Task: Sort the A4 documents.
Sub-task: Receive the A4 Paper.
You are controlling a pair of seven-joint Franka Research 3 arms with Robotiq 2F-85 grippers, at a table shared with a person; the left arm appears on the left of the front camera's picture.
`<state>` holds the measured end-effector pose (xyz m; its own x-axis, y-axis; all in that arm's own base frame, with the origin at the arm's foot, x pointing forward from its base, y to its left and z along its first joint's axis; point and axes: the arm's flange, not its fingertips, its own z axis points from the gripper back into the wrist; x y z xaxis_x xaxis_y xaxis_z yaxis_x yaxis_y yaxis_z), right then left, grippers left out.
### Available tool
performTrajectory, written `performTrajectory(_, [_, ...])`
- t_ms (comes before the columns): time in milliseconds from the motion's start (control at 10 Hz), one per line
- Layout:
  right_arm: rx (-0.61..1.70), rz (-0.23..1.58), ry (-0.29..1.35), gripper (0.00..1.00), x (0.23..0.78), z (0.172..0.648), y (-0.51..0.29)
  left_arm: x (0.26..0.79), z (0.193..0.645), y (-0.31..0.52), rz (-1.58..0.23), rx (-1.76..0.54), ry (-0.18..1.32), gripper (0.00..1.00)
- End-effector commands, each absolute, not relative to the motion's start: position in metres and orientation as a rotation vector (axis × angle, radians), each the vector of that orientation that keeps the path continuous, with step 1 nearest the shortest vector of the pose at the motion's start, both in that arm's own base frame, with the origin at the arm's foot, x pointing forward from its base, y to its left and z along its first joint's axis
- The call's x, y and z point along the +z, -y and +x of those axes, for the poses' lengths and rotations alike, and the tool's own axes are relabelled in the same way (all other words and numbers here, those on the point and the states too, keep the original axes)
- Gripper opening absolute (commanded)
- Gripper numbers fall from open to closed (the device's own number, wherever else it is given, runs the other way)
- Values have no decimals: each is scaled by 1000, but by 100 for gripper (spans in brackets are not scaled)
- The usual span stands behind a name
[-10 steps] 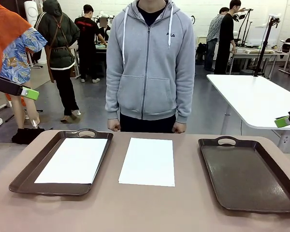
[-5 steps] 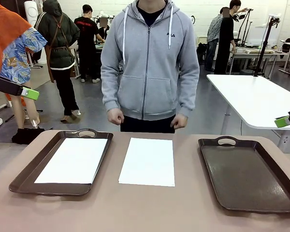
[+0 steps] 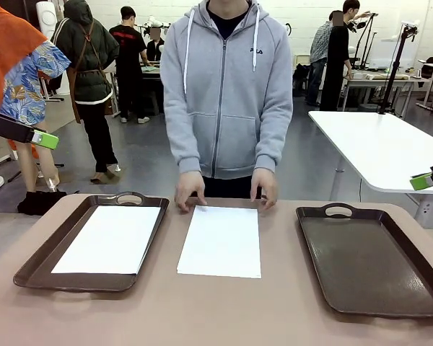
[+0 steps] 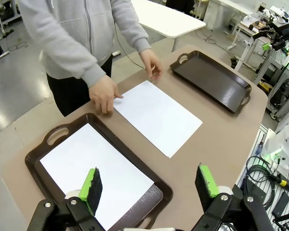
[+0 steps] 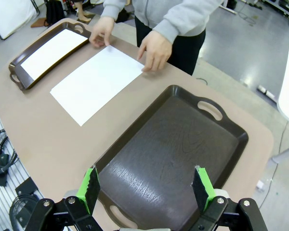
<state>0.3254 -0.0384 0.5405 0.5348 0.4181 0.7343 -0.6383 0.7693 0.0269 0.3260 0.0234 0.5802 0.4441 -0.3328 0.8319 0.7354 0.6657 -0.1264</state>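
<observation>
The left gripper (image 4: 149, 185) is hanging high by the table's (image 3: 216, 317) left side with its jaws spread wide and nothing between them, and the right gripper (image 5: 146, 188) is hanging likewise by the right side, equally empty. The person is pressing the fingertips of one hand (image 3: 190, 193) and the other hand (image 3: 264, 191) down onto the far corners of the loose sheet (image 3: 220, 241). That sheet is lying flat at the middle of the table, its far edge close to the table's far edge. The trouble I am expecting: if a gripper is reaching in while those fingers are pinning the paper, the sheet is likely to crease or tear, or the pads may be knocking a hand. A thin sheet lying flat is also giving the jaws no edge to bite, so it may be sliding instead of lifting. The loose sheet is sitting well apart from both grippers, between the left tray (image 3: 32, 270), where a second sheet (image 3: 108, 239) is already resting, and the empty right tray (image 3: 368, 263).
</observation>
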Motion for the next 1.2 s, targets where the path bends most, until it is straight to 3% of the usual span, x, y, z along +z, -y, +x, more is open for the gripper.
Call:
performTrajectory(0, [644, 320, 781, 100, 539, 326, 38, 580, 327, -22, -524, -708, 879, 100])
performTrajectory(1100, [644, 320, 781, 100, 539, 326, 38, 580, 327, -22, -524, -708, 879, 100])
